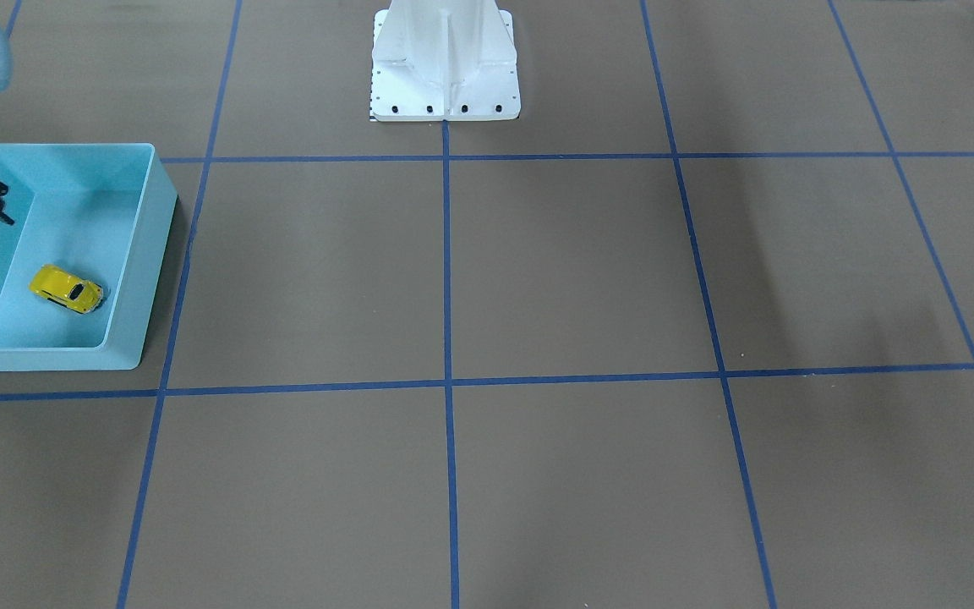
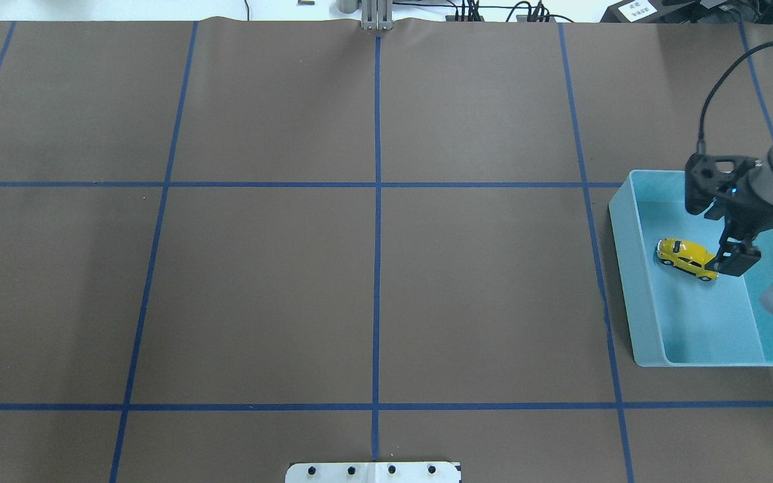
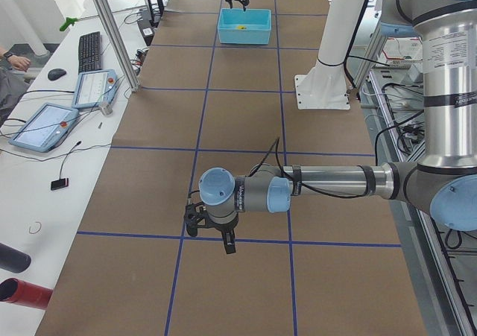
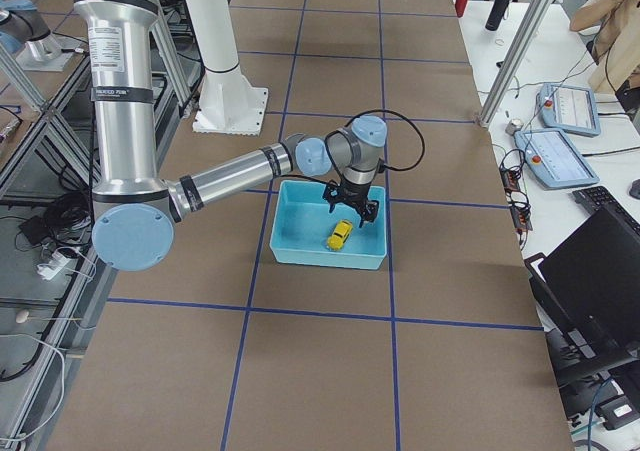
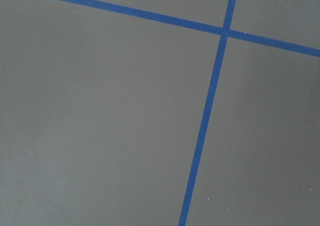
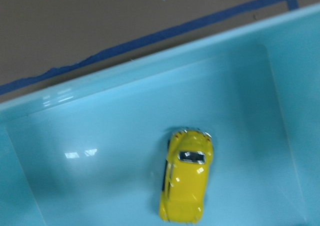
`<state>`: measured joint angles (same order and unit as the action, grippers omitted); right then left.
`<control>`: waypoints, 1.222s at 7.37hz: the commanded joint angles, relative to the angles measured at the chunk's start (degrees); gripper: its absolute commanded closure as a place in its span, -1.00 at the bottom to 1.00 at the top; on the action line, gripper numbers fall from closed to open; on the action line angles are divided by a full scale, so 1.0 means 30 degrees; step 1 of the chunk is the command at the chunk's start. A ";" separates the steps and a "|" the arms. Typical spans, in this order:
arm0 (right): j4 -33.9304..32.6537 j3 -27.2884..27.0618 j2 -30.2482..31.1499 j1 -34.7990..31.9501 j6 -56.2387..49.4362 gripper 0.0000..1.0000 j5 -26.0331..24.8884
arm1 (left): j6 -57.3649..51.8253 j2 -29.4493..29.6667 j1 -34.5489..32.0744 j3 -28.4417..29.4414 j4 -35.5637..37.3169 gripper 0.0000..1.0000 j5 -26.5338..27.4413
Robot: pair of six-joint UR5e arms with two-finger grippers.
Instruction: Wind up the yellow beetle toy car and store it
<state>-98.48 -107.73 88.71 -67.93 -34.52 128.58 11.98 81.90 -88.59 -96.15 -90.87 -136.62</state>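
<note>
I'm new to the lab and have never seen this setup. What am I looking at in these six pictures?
Two robot arms share a brown table marked with blue tape. Four fixed cameras look on: one from across the table, one from above, one from each end. Two more ride on the wrists. The right gripper hangs open over a light blue bin, holding nothing; its wrist camera looks down at the yellow beetle toy car lying on the bin floor. The left gripper hovers over the table, and its camera shows only table and tape; the gripper is open.
</note>
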 commanded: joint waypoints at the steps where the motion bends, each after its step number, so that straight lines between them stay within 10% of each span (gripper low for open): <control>1: -0.2580 0.1857 0.0629 -0.6155 0.0225 -1.00 0.2307 | -0.0068 -0.0025 0.0000 0.0028 -0.0004 -1.00 0.0013; 4: -0.5955 0.4004 0.1188 -1.1653 0.2175 -1.00 0.3018 | -0.0127 -0.0025 0.0000 0.0029 -0.0004 -1.00 0.0013; 9: -0.5442 0.2770 0.2098 -1.1957 0.9952 -1.00 0.2550 | -0.0127 -0.0025 0.0000 0.0029 0.0025 -1.00 0.0013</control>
<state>-116.18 -100.16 94.58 -103.75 -6.19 136.57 11.60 81.83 -88.59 -96.06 -90.83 -136.58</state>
